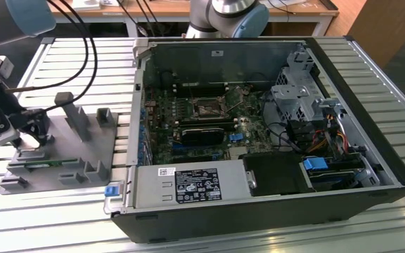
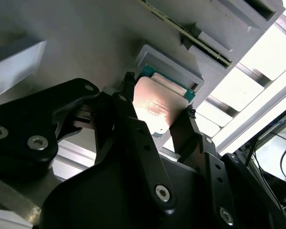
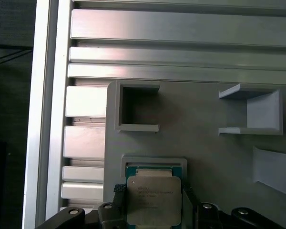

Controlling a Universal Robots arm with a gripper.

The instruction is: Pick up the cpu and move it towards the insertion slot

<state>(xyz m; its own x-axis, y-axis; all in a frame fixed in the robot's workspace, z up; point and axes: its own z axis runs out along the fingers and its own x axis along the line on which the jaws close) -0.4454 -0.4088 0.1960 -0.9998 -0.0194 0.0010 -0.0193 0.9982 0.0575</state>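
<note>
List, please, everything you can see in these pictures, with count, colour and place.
table: one, silvery slats, under everything.
fixture: one, grey plastic, on the table, at the exterior view's left.
memory stick: one, green, lying on the fixture.
cpu: one, silvery top, at a fixture recess.
computer case: one, black, open, at the exterior view's right.
insertion slot: one, dark with a silvery frame, inside the case.
gripper: one, black, shut on the cpu.

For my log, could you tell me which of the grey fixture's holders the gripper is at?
The low framed pocket, where the gripper clamps the cpu; the open square bracket and U-shaped holder stand empty.
</note>
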